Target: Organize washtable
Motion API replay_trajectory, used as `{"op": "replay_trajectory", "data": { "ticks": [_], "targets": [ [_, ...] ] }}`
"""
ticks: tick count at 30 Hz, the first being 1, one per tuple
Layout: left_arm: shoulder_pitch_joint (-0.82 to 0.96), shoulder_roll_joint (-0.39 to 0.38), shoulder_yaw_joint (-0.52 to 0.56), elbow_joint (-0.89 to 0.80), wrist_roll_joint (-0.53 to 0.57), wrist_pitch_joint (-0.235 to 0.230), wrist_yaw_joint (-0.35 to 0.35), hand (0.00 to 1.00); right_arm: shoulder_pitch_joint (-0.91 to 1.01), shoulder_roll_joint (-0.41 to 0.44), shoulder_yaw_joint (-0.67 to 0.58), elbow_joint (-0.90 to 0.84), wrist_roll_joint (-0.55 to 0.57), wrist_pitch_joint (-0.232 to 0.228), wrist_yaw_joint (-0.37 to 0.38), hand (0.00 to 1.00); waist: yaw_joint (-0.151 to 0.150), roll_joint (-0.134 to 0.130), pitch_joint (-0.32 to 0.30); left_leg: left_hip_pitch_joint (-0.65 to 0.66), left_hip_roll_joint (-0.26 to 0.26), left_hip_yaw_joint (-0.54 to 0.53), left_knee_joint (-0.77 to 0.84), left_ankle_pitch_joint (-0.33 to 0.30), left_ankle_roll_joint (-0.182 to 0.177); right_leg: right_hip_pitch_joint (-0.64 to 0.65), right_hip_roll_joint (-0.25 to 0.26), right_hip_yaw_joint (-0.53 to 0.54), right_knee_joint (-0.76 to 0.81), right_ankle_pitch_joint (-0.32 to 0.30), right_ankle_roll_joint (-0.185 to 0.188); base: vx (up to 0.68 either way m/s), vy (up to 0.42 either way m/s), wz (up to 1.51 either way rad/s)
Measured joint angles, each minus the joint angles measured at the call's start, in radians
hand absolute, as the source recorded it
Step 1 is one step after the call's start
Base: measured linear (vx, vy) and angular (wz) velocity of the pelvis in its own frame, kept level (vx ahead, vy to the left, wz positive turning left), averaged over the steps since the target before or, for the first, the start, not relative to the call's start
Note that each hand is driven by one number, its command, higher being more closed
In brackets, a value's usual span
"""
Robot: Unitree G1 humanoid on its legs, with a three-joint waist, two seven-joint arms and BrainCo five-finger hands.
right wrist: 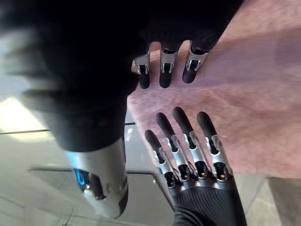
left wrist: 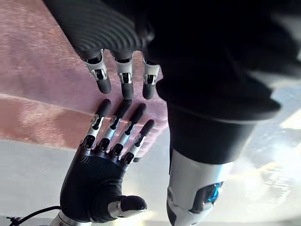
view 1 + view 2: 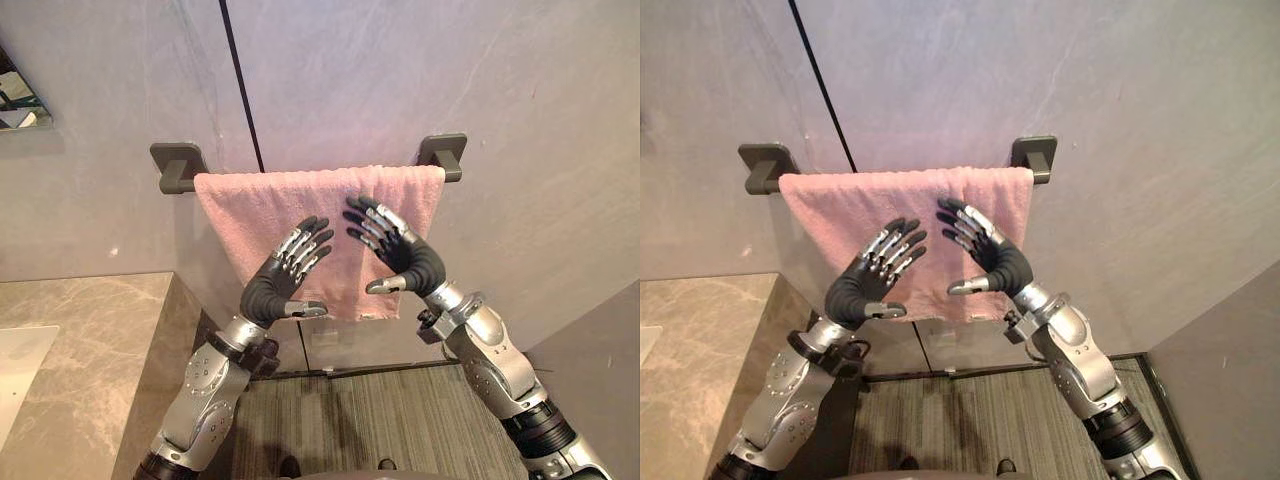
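Pink terry towel [image 3: 250,210] drapes a dark metal rail [image 3: 178,166]; my left hand [image 3: 266,291] and right hand [image 3: 420,264] are raised before it, fingers spread.

Soft, even light on the grey wall [image 3: 400,80]; bright glare in wrist views.

Head eyes face the towel [image 3: 260,205]; wrist cameras look closely along fingers [image 2: 124,75].

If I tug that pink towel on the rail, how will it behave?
Likely floppy: the pink towel drapes limp over the rail. It seems merely hung over, not clipped, so a one-sided pull would probably slide it off. Its nubby pile should grip reasonably rather than slip.
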Motion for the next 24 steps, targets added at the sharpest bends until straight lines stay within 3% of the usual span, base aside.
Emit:
{"op": "replay_trajectory", "data": {
  "ticks": [8, 15, 24],
  "targets": [
    [0.003, -0.025, 0.018, 0.12, 0.089, 0.001, 0.011, 0.0, 0.007, 0.006, 0.004, 0.127, -0.146, 0.003, -0.003, 0.0, 0.001, 0.0, -0.011, -0.013, 0.0, -0.003, 0.0, 0.001, 0.001, -0.011, -0.001, -0.002, 0.0, 0.0, 0.0, 0.0, 0.0, 0.0],
    [-0.002, -0.081, 0.075, 0.236, 0.23, 0.0, 0.109, 0.0, 0.006, 0.047, -0.011, 0.212, -0.263, 0.015, -0.035, 0.0, 0.001, -0.004, -0.015, -0.025, 0.001, -0.011, 0.001, 0.005, 0.002, -0.014, 0.0, -0.007, -0.001, 0.0, 0.0, 0.0, -0.007, 0.03],
    [-0.018, -0.111, 0.179, 0.334, 0.327, 0.0, 0.19, 0.0, 0.006, 0.101, -0.1, 0.273, -0.272, 0.016, -0.073, 0.0, 0.001, -0.016, -0.023, -0.028, 0.002, -0.013, 0.001, 0.008, 0.003, -0.014, 0.001, -0.006, -0.001, 0.003, -0.003, -0.01, -0.004, 0.01]
  ]
}}
